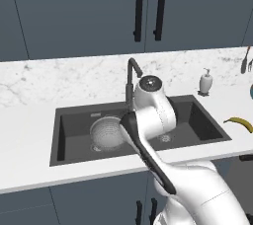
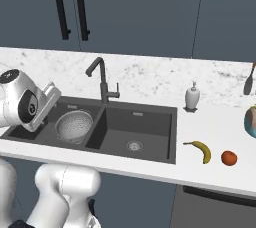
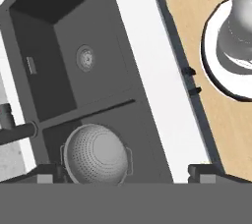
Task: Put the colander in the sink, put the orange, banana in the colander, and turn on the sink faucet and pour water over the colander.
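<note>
Already the colander [image 2: 74, 126] sits in the sink's [image 2: 150, 156] left basin, centre-left of frame — jaws wide, empty above it. Banana [image 2: 201, 150] and orange [image 2: 229, 158] lie on the worktop [image 2: 210, 122] lower right; soap dispenser [image 2: 192, 97] behind them.

The colander [image 2: 73, 125], a round silver-grey perforated bowl with small side handles, sat upright in the left basin of the sink [image 2: 150, 144], a dark grey double basin with a divider and round steel drains. The sink faucet [image 2: 101, 83], slim and dark with a bent spout, stood behind the divider. On the bench to the right of the sink lay the curved yellow banana [image 2: 201, 150], with the small round orange [image 2: 229, 158] just beside it.
</note>
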Controlling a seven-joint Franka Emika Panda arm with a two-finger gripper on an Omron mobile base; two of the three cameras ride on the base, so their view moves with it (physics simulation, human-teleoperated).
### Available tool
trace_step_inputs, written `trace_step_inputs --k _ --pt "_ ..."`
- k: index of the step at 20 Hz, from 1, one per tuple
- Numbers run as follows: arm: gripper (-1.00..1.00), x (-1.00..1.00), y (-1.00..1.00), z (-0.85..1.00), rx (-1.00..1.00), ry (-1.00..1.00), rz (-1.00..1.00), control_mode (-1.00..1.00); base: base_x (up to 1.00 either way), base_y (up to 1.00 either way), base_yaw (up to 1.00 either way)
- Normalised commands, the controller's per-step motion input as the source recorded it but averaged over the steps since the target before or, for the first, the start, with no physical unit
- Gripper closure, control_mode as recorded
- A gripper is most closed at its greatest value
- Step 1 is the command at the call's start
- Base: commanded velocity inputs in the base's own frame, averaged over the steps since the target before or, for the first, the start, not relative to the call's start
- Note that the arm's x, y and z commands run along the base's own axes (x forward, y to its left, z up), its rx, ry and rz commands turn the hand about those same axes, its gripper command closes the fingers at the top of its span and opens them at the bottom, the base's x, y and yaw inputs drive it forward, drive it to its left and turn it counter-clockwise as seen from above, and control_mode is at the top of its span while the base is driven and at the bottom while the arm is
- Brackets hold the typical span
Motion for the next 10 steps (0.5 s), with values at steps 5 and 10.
trace_step_inputs --k 5,10 --pt "-1.00 -0.04 -0.92 0.52 0.05 -0.14 -0.17 -1.00 0.00 0.00 0.00" --pt "-1.00 0.00 -1.00 0.42 0.00 0.00 -0.20 -1.00 0.00 0.00 0.00"
